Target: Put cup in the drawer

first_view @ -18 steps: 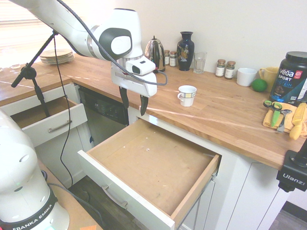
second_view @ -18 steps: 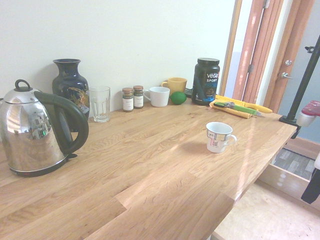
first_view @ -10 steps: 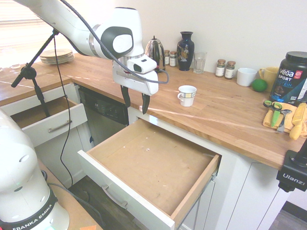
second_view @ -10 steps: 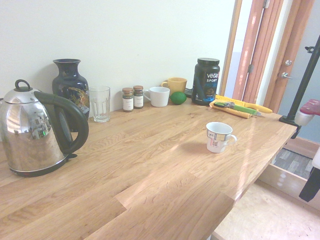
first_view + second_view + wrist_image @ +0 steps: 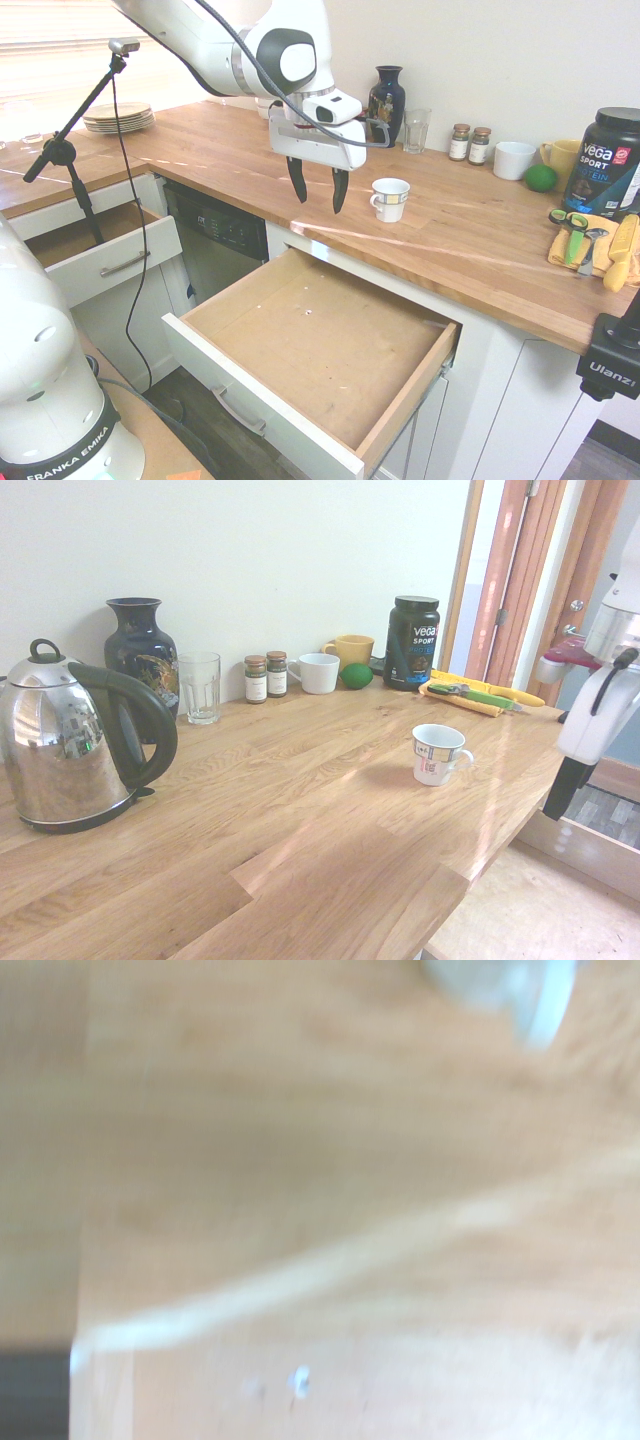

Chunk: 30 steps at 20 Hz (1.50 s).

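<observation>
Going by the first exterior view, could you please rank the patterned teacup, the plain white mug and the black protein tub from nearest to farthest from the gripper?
From the gripper:
1. Patterned teacup, near the counter's front edge, just beside the gripper.
2. Plain white mug, farther back, near the wall.
3. Black protein tub, beyond the mug, at the picture's right.

Kitchen, apparently. Wooden countertop (image 5: 450, 235) seen above white cabinets, with wide drawer (image 5: 320, 345) pulled out beneath. Dark dishwasher panel (image 5: 215, 226) set under counter. Metal kettle (image 5: 70, 745), drinking glass (image 5: 201, 688), mugs (image 5: 319, 673), cup (image 5: 437, 755) and two small labelled jars (image 5: 266, 677) placed on top. Plates (image 5: 118, 118) stacked farther along.
</observation>
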Each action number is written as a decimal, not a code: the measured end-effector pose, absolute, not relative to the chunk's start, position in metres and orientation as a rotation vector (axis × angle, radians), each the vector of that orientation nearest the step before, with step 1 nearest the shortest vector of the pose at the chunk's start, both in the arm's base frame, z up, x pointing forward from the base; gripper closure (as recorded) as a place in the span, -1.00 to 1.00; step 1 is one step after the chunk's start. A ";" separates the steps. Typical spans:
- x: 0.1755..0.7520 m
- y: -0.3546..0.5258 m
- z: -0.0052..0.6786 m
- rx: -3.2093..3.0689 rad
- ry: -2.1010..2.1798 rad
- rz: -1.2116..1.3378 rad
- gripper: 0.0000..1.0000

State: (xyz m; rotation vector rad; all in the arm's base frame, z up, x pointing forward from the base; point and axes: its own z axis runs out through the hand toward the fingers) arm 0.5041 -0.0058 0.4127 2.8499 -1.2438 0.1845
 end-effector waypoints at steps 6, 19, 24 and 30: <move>0.560 -0.014 0.426 2.839 -1.266 0.161 -1.00; 0.640 -0.011 0.420 2.826 -1.280 0.139 -1.00; 0.655 -0.015 0.399 2.816 -1.290 0.108 -1.00; 0.667 -0.015 0.374 2.807 -1.291 0.072 -1.00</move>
